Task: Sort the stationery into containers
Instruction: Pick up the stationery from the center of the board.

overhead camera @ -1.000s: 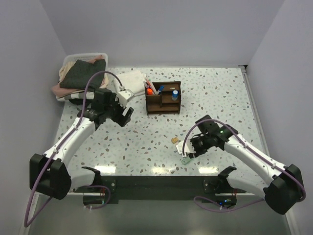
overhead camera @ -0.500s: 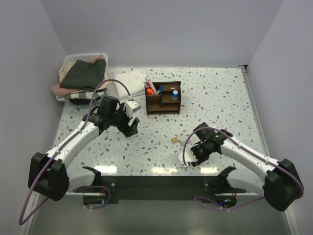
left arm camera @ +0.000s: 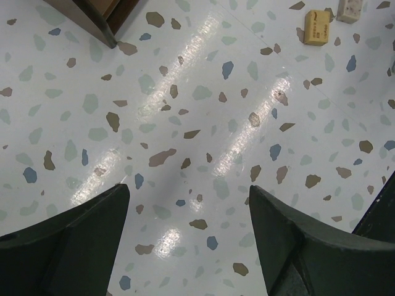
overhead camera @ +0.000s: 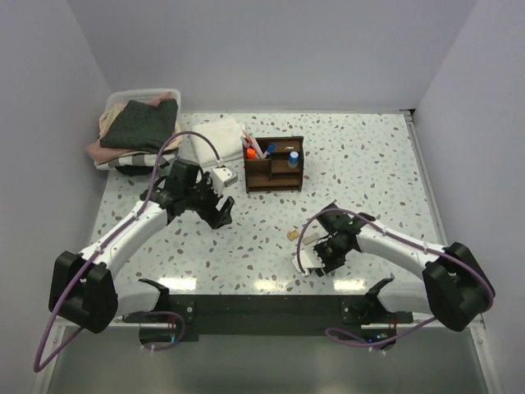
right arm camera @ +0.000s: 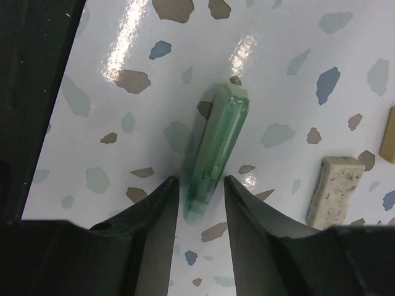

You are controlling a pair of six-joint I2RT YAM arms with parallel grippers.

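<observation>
I had the right claw [right arm camera: 200, 182] low over the table [overhead camera: 369, 164], well to the near right of the organiser [overhead camera: 273, 164] and close to the arm bases. In its wrist view the green piece [right arm camera: 216, 139] lay flat straight ahead of it. The piece's long axis ran away from the claw, leaning a little to the right, so the fingers [right arm camera: 154, 216] stood one on each side of its near end. The jaws were spread only slightly wider than the piece, and I could not see either pad pressing on it, so I took it as straddled, not yet pinched. A speckled bit [right arm camera: 333, 188] lay just right of the green one, and a tan bit [right arm camera: 389, 135] sat at the edge of that view, both apart from it and outside the jaws. From above, the tan bit lay between this claw and the organiser. The left claw [left arm camera: 189, 191] hung spread and empty at the near left of the organiser, with the organiser's corner at the top of its own view, well apart from the green piece. So I judged the right arm far the nearer, and that closing straight across the piece's narrow width would take it
</observation>
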